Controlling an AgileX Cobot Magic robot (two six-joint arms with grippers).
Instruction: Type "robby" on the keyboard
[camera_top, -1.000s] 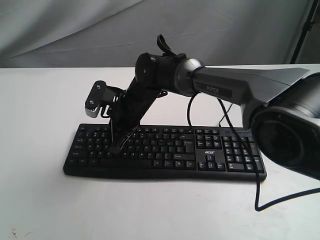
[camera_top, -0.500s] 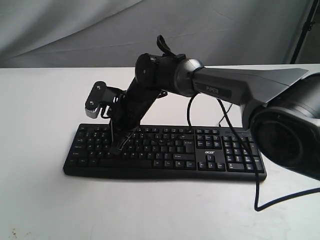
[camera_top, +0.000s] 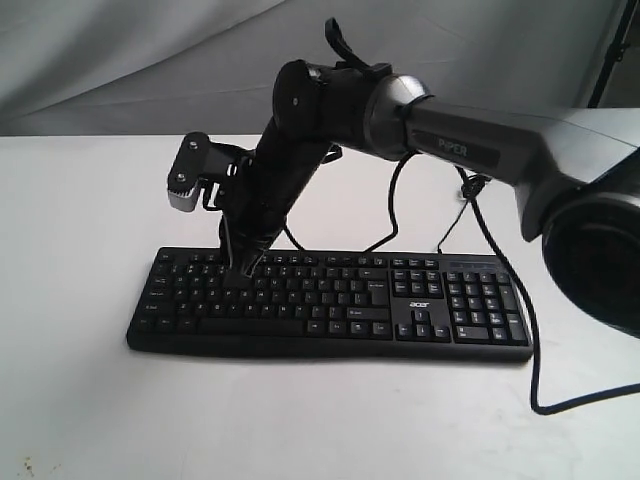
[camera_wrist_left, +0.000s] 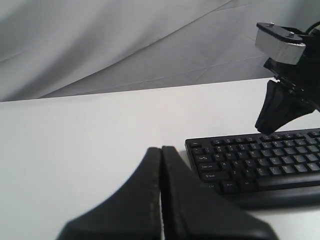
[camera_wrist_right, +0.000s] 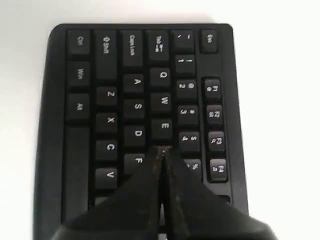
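Keyboard (camera_top: 330, 305): black, full-size, flat on the white table (camera_top: 80, 200). In the exterior view its long side faces the camera and the number pad is at the right end. White legends, with a small "acer" mark above the arrow keys. A grey cloth backdrop (camera_top: 120, 60) hangs behind the table.

Your right arm reaches across from the right of the exterior view and angles down toward the left half of the keyboard. Right gripper (camera_top: 245, 268): its 2 fingers are pressed together into 1 point, with nothing between them. In the right wrist view the tip (camera_wrist_right: 162, 151) hovers above the Q-W-E row, just past the E key and beside F, where the R key would be. The key is neither pressed down nor touched. The silver wrist camera (camera_top: 187, 172) sticks out beside the wrist, above the keyboard's left end.

Left gripper (camera_wrist_left: 161, 150): jaws closed flat against each other and empty. It is over bare table, off the Ctrl/Shift end of the keyboard (camera_wrist_left: 260, 160) and apart from it.

A black cable (camera_top: 530, 370) drops from the right arm, passes the number pad end and trails onto the table.
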